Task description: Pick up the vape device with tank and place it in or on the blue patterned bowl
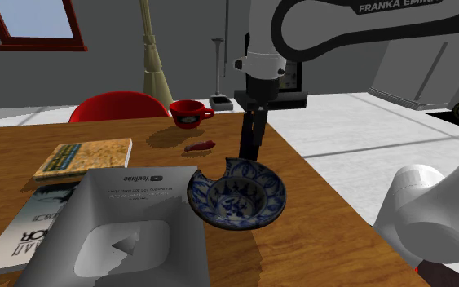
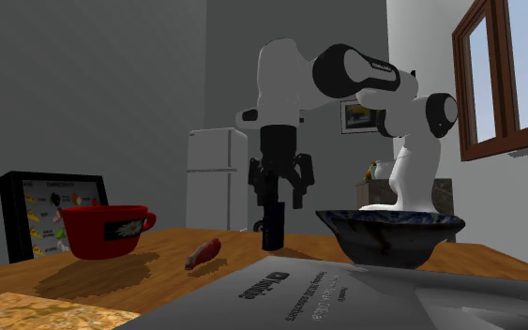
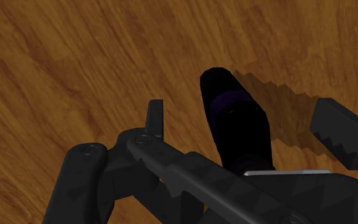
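Black from wrist to tip, the end effector [image 1: 252, 122] was open around the vape [image 1: 252, 143], not yet gripping it, and the dark cylinder stood upright on the table. The vape was just behind the bowl [image 1: 275, 196] in the shoulder view, on the bare wooden tabletop [image 1: 24, 139] and outside the rim. In the second exterior view its lower end reached well below the bowl's rim, a short way to that view's left of the bowl. In the wrist view its shadow fell on the wood beside it. The bowl was blue patterned, with a gap broken out of its rim. Behind the bowl lay a small red thing [image 1: 200, 146], and further back stood a red cup [image 1: 188, 113]. A grey plaque [image 1: 130, 220] touched the bowl's side.
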{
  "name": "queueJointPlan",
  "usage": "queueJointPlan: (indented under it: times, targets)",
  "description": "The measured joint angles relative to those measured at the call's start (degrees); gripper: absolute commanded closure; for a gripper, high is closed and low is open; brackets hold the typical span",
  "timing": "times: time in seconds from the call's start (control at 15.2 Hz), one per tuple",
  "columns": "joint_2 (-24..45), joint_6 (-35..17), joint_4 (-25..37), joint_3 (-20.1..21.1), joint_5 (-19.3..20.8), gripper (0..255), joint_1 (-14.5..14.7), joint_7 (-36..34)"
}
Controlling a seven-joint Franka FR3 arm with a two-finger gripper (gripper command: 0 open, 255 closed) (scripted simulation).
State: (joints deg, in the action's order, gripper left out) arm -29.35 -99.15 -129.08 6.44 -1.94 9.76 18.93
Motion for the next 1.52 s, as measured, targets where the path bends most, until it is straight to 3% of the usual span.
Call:
queueJointPlan:
  times: [0.73, 1.52]
  targets:
    - [0.1, 0.3, 0.4, 0.0, 0.0, 255, 0.0, 0.0]
    - [1.3, 9.1, 10.4, -0.2, 0.3, 255, -0.2, 0.0]
